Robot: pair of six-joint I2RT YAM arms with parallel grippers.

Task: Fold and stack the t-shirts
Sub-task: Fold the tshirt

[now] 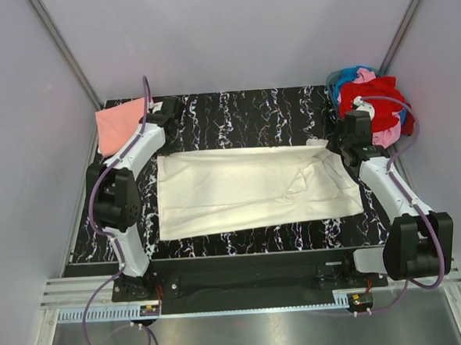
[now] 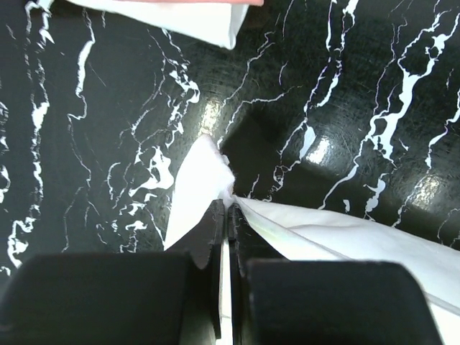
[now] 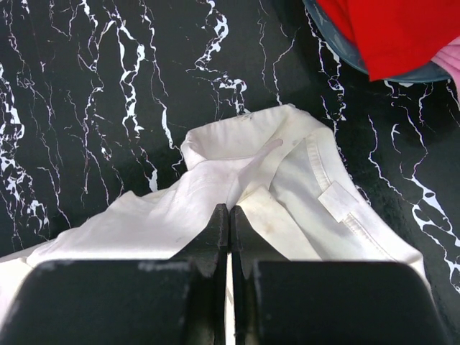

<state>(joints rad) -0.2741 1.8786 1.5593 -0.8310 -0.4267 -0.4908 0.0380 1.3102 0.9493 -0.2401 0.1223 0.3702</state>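
My left gripper [image 2: 228, 206]: clenched on the cream t-shirt [image 1: 255, 188], far left corner; my right gripper [image 3: 230, 213]: clenched on cloth beside its collar [image 3: 320, 162]; shirt spread flat on the table [image 1: 235, 113]; handling, as I judge: raise both together, far edge taut, lay squarely onto the near hem.

Counter [image 1: 242, 109]: black with white marble-like veining. Cream t-shirt [image 1: 247, 191]: plain, no print. Salmon-pink t-shirt [image 1: 122, 126]: plain. Heap holds a red t-shirt [image 1: 364, 95], a pink t-shirt [image 1: 389, 135] and a blue t-shirt [image 1: 341, 80]. Left arm [image 1: 135, 151] and right arm [image 1: 388, 182]: white shells, black joints. Cables [image 1: 89, 198]: purple. Left pincer [image 2: 226, 208] and right pincer [image 3: 228, 212]: black.
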